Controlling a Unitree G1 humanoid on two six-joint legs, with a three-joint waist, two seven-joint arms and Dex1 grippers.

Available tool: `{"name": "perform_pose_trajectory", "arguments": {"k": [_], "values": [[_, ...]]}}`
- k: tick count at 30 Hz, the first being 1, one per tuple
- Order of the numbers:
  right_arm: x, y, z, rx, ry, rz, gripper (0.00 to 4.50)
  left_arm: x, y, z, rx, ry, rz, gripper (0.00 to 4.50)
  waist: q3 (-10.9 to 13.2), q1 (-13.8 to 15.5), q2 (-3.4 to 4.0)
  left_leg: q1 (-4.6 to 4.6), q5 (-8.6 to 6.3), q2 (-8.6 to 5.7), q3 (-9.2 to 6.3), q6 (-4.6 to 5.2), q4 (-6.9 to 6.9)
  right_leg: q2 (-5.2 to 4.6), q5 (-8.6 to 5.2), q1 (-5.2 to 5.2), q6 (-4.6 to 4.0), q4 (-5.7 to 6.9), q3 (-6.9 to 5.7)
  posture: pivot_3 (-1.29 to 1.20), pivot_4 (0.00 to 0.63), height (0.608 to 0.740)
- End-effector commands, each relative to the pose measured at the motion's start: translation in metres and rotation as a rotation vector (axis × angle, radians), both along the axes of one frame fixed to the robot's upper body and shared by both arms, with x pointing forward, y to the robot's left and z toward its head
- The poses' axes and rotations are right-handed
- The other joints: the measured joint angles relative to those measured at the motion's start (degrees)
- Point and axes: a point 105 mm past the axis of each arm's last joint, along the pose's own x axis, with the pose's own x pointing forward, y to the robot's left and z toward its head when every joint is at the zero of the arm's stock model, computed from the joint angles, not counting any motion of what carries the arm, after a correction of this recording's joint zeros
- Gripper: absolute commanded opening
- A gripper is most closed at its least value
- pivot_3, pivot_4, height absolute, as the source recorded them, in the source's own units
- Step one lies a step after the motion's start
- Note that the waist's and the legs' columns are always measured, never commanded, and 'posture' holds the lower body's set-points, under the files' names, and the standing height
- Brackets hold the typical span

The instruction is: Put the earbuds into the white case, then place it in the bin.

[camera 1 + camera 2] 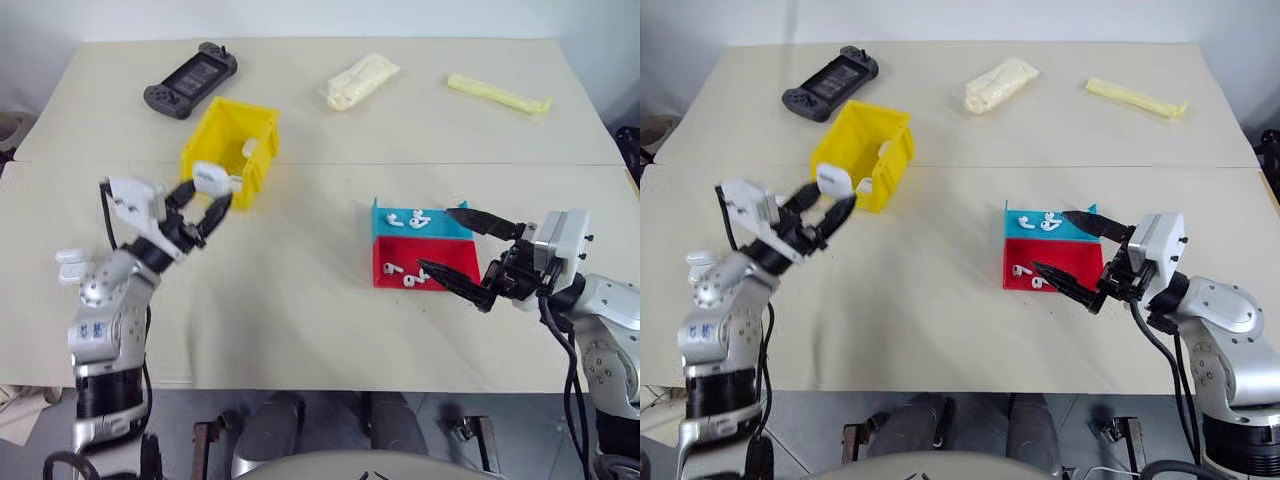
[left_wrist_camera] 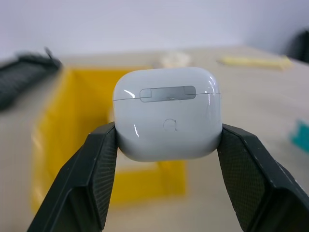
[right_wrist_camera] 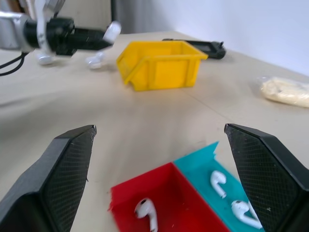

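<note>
My left gripper [image 1: 211, 196] is shut on the white case [image 1: 212, 178], lid closed, holding it in the air just in front of the yellow bin [image 1: 225, 135]. In the left wrist view the white case [image 2: 166, 118] sits clamped between both fingers, with the bin [image 2: 72, 145] behind it. Loose earbuds [image 1: 410, 218] lie in a small blue tray [image 1: 378, 211], and more earbuds [image 3: 147, 212] in the red tray [image 1: 400, 250] beside it. My right gripper [image 1: 436, 240] stands open over the right side of these trays, nothing between its fingers.
A small white object [image 1: 250, 147] lies inside the bin. At the table's far side are a black game controller [image 1: 190, 80], a pale yellow bag [image 1: 360, 80] and a yellow strip [image 1: 498, 95]. Bare tabletop lies between the bin and the trays.
</note>
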Motion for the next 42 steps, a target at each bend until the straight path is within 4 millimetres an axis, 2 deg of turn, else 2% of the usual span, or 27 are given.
{"name": "perform_pose_trajectory", "arguments": {"k": [1, 6, 11, 13, 15, 20, 25, 28, 31, 35, 40, 42], "values": [[-0.003, 0.006, 0.004, 0.001, -0.033, 0.004, 4.48, 0.025, 0.012, 0.009, 0.054, -0.012, 0.089, 2.76, 0.00, -0.10, 0.00, 0.00, 0.00, 0.00, 0.00, 0.00, -0.01, 0.00, 0.00, 0.00, 0.00, 0.02, 0.00, 0.00, 0.150, 0.740], [-0.004, 0.009, 0.007, 0.009, -0.045, -0.003, 4.48, 0.056, 0.010, 0.013, 0.066, 0.028, 0.115, 2.76, 0.01, -0.88, -0.03, -0.01, 0.00, 0.00, 0.00, 0.00, -0.07, 0.02, 0.00, -0.02, 0.00, 0.00, -0.02, 0.00, 0.150, 0.740], [-0.005, 0.010, 0.009, 0.020, -0.061, -0.009, 4.50, 0.060, 0.001, 0.012, 0.094, 0.043, 0.052, 4.38, 0.02, -1.75, -0.03, -0.01, -0.01, 0.01, 0.01, 0.00, -0.12, 0.01, 0.00, -0.05, 0.00, 0.00, -0.08, 0.00, 0.150, 0.740], [-0.006, 0.012, 0.008, 0.022, -0.065, -0.006, 4.50, 0.058, 0.001, 0.013, 0.098, 0.033, 0.052, 4.49, 0.02, -1.88, -0.03, -0.01, 0.00, 0.02, 0.00, 0.00, -0.12, 0.02, 0.00, -0.07, 0.00, 0.00, -0.08, 0.00, 0.150, 0.740], [-0.006, 0.015, 0.008, 0.024, -0.075, 0.002, 4.50, 0.051, 0.002, 0.016, 0.101, 0.018, 0.029, 4.49, 0.02, -1.93, -0.03, -0.01, 0.00, 0.03, 0.00, 0.00, -0.11, 0.02, 0.00, -0.07, 0.00, 0.02, -0.09, 0.00, 0.150, 0.740], [-0.007, 0.026, 0.016, 0.045, -0.150, 0.070, 4.50, 0.025, 0.018, 0.018, 0.168, -0.009, 0.018, 4.49, 0.01, -2.82, -0.03, 0.00, 0.00, 0.07, 0.00, -0.01, -0.11, 0.03, 0.00, -0.08, 0.00, 0.05, -0.08, 0.00, 0.150, 0.740], [-0.011, 0.039, 0.026, 0.104, -0.205, 0.166, 4.50, -0.006, 0.036, 0.011, 0.215, 0.018, -0.041, 4.49, 0.02, -2.83, -0.03, 0.00, -0.01, 0.05, -0.03, -0.01, -0.11, 0.01, -0.01, -0.08, -0.01, 0.05, -0.09, 0.00, 0.150, 0.740], [-0.009, 0.040, 0.022, 0.071, -0.204, 0.202, 4.50, -0.024, 0.041, 0.003, 0.271, 0.047, -0.080, 4.49, 0.02, -2.81, -0.02, 0.00, -0.01, 0.04, -0.03, 0.00, -0.10, -0.01, 0.00, -0.07, -0.01, 0.04, -0.08, 0.00, 0.150, 0.740], [-0.003, 0.031, 0.013, 0.039, -0.184, 0.198, 4.50, -0.035, 0.039, -0.008, 0.351, 0.068, -0.105, 4.49, 0.02, -2.42, -0.02, 0.00, -0.01, 0.02, -0.07, 0.01, -0.10, -0.02, 0.00, -0.03, -0.03, 0.03, -0.09, 0.00, 0.150, 0.740], [-0.005, 0.016, -0.008, -0.076, -0.113, 0.246, 4.50, -0.057, 0.018, -0.024, 0.503, 0.034, -0.255, 4.49, 0.03, -2.11, -0.01, 0.00, -0.02, 0.00, -0.06, 0.03, -0.10, -0.04, 0.01, 0.00, -0.06, 0.00, -0.08, 0.00, 0.150, 0.740], [-0.012, -0.002, -0.022, -0.151, -0.006, 0.306, 4.50, -0.077, 0.004, -0.037, 0.540, 0.014, -0.390, 4.49, 0.04, -1.88, 0.01, 0.00, -0.04, 0.09, -0.01, 0.03, -0.13, 0.01, 0.01, -0.01, -0.07, -0.06, -0.09, 0.00, 0.150, 0.740], [-0.011, -0.007, -0.022, -0.157, 0.001, 0.302, 4.50, -0.082, 0.000, -0.040, 0.548, 0.025, -0.433, 4.49, 0.04, -1.81, 0.01, 0.01, -0.04, 0.09, 0.01, 0.03, -0.13, 0.01, 0.01, -0.01, -0.08, -0.06, -0.08, 0.00, 0.150, 0.740]]}}
